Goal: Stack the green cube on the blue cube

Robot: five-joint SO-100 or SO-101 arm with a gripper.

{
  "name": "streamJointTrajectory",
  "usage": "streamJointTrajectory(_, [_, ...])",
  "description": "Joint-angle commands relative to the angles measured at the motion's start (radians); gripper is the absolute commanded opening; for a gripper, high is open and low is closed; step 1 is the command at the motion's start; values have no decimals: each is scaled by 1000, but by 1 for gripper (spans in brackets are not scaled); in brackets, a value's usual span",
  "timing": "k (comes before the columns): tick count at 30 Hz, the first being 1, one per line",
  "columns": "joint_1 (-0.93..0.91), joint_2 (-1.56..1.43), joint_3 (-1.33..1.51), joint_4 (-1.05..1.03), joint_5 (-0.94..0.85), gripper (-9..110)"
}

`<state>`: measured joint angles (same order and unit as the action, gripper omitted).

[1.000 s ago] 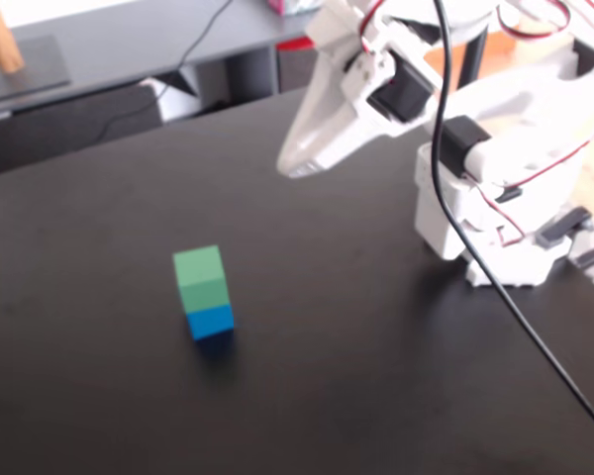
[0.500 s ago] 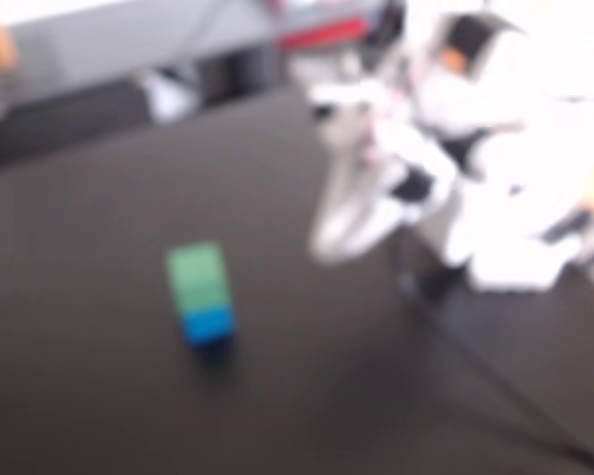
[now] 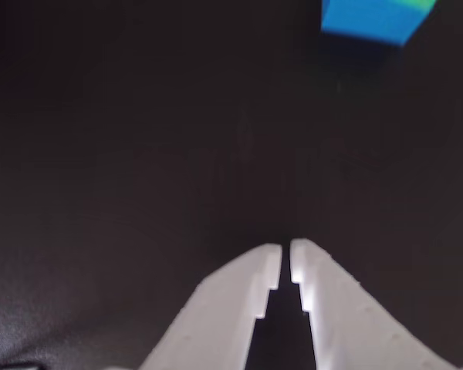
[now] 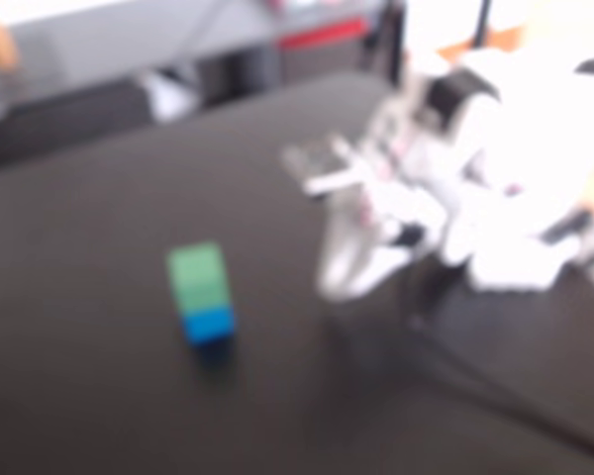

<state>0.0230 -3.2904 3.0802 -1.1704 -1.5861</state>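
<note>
Gripper [image 3: 285, 258] nearly closed, empty | green cube [image 4: 197, 276] atop blue cube [image 4: 209, 324], well apart

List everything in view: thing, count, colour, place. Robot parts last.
green cube: one, green, stacked on the blue cube, left of centre in the fixed view
blue cube: one, bright blue, on the table under the green cube
table: one, dark, fills most of both views
background clutter: blurred grey and red shapes along the top of the fixed view, cannot tell what
arm: one, white, right side of the fixed view
hand: one, white, fingertips almost touching, empty, apart from the cubes
</note>
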Motion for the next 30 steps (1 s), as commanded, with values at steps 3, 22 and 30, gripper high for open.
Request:
streamJointTrajectory(3, [-15,2,38,-41,-66,0])
streamJointTrajectory(22, [-31,2,38,-202,11,1])
streamJointTrajectory(30, [-31,2,38,-210,169,1])
